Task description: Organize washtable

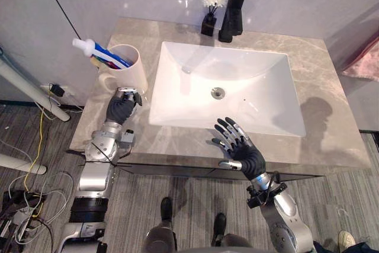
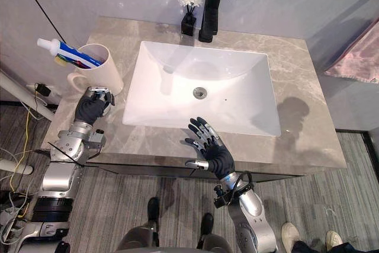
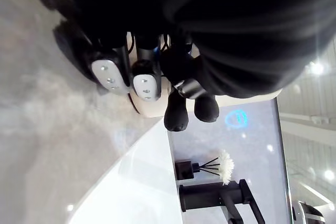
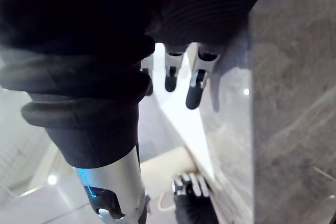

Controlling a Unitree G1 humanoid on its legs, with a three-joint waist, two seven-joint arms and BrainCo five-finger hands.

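A cream cup (image 1: 129, 69) with a handle stands at the washtable's left side, holding a white-and-blue toothpaste tube (image 1: 95, 48) and toothbrushes. My left hand (image 1: 122, 107) moves over the stone counter (image 1: 331, 117) right in front of the cup, fingers (image 3: 144, 80) curled, with nothing seen in them. Fingers spread and straight, my right hand (image 1: 241, 148) hovers over the front rim of the white sink (image 1: 177, 63). The right wrist view shows its fingertips (image 4: 193, 92) over the counter edge, with the cup (image 4: 168, 169) far beyond.
A black faucet (image 1: 237, 7) and a small black diffuser with a white flower (image 1: 210, 11) stand behind the sink. A pink towel (image 1: 364, 60) hangs at the right. A person's shoe (image 1: 346, 240) is on the floor at the lower right.
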